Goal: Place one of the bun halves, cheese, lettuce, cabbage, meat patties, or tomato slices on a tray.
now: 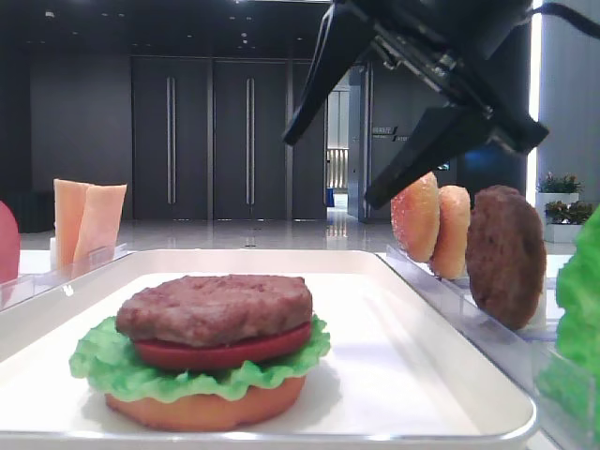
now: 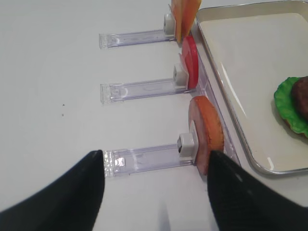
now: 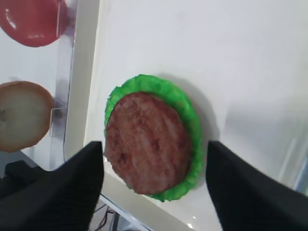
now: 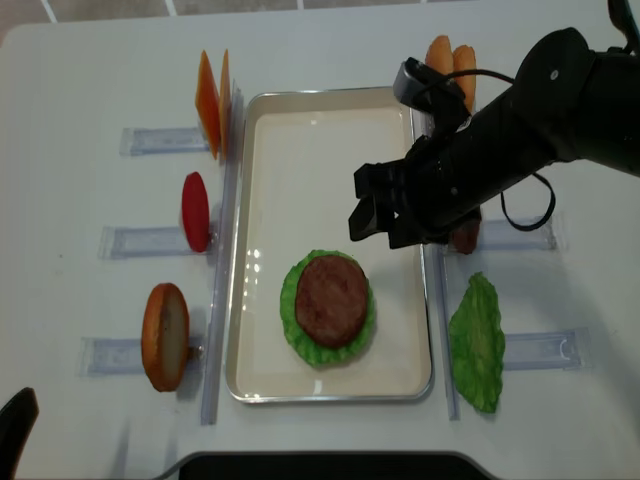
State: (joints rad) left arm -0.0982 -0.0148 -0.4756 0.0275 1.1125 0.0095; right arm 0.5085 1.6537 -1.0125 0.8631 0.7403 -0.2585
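Observation:
On the white tray (image 4: pixel 260 200) lies a stack: a flat bun half (image 1: pixel 206 410), green lettuce (image 1: pixel 103 361), a tomato slice (image 1: pixel 225 352) and a brown meat patty (image 4: pixel 332 300) on top. My right gripper (image 4: pixel 377 228) hangs open and empty above the tray, just beyond the stack. From the right wrist view, the patty (image 3: pixel 147 142) shows between its spread fingers (image 3: pixel 72 183), well below them. My left gripper (image 2: pixel 155 154) stands open and empty over the table left of the tray, near a standing bun half (image 2: pixel 207 132).
Clear racks flank the tray. On the left stand cheese slices (image 4: pixel 212 90), a tomato slice (image 4: pixel 195 210) and a bun half (image 4: pixel 165 335). On the right stand two bun halves (image 4: pixel 445 55), a second patty (image 1: pixel 506 253) and a lettuce leaf (image 4: pixel 478 340).

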